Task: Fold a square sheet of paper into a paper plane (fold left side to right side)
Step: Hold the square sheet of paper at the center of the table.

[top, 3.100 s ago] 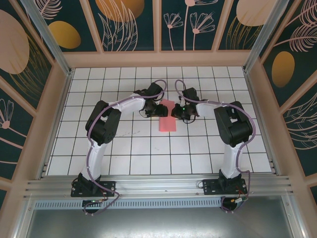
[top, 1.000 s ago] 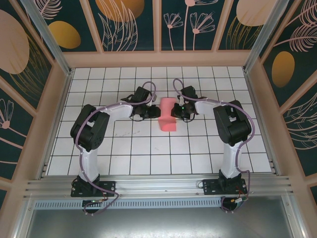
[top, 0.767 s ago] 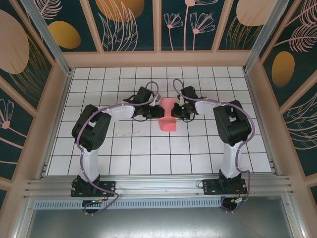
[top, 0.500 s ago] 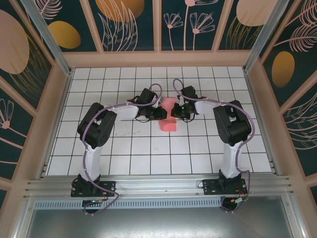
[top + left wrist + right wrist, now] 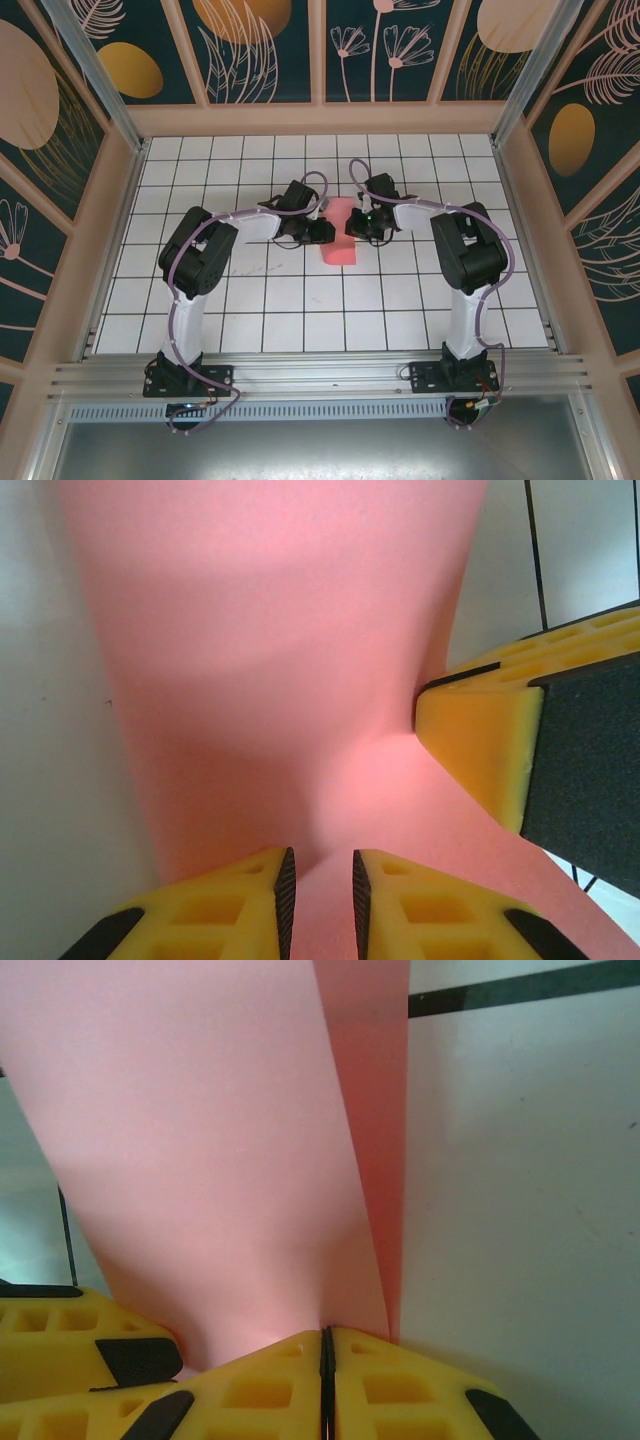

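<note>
Pinching is confirmed at the right end effector (image 5: 326, 1355): its two yellow fingers (image 5: 430, 1365) are pressed together with no gap between them, and the edge of the red sheet of paper (image 5: 210, 1140) runs down into the seam where they meet. From that grip the sheet rises ahead of the end effector as a broad smooth surface, with a second, darker layer along its right side. White desk (image 5: 520, 1210), crossed by one black grid line (image 5: 520, 988), lies to the right of the sheet.

The left end effector (image 5: 320, 905) has its fingers slightly apart. Red paper shows in the narrow gap between the black pads (image 5: 285, 885), but whether the pads actually press on it cannot be told. Ahead of this end effector the sheet is bowed rather than flat. It narrows to a waist where one yellow finger of the right end effector comes in from the right and touches the sheet's edge.

In the top view the two end effectors face each other across the sheet, the left one at its left edge and the right one at its right edge, both near its middle. The sheet appears as a narrow strip between them, reaching past both sets of fingertips toward the far side of the desk and back toward the arm bases (image 5: 190, 375).
</note>
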Available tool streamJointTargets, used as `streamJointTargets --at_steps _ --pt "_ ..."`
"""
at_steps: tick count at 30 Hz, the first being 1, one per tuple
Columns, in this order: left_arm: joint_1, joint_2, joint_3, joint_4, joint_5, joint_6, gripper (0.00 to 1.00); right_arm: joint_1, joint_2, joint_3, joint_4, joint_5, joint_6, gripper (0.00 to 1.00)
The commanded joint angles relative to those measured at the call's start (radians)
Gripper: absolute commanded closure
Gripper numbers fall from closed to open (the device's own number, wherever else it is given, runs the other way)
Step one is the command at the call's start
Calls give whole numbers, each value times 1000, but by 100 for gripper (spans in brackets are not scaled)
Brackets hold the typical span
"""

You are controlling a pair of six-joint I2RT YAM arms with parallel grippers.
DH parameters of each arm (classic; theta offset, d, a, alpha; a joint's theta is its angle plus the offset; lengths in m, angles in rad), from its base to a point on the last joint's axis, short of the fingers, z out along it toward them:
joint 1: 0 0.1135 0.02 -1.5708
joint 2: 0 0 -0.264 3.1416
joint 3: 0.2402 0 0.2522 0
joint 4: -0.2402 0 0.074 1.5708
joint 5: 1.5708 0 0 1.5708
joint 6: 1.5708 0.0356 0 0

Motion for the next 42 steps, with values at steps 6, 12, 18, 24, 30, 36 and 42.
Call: streamJointTargets --at_steps 6,12,18,24,30,36,42 --pt "-6 36 -41 -36 -38 12 73 4 -12 1 15 -43 -15 89" --pt "-13 46 -48 -43 -54 11 73 -28 -87 2 59 -61 -7 89" --pt "-16 46 -45 -49 -59 12 73 -42 -71 30 120 -134 22 89" --pt "-17 44 -46 -49 -65 12 73 -33 31 105 148 -195 50 91" --pt "-20 41 -40 -55 -66 16 73 -23 105 160 137 -199 55 91" --pt "-23 39 -38 -62 -71 27 72 -15 161 224 65 -145 46 91" --pt "-25 35 -36 -74 -73 41 72 -14 211 262 -7 -105 44 91"
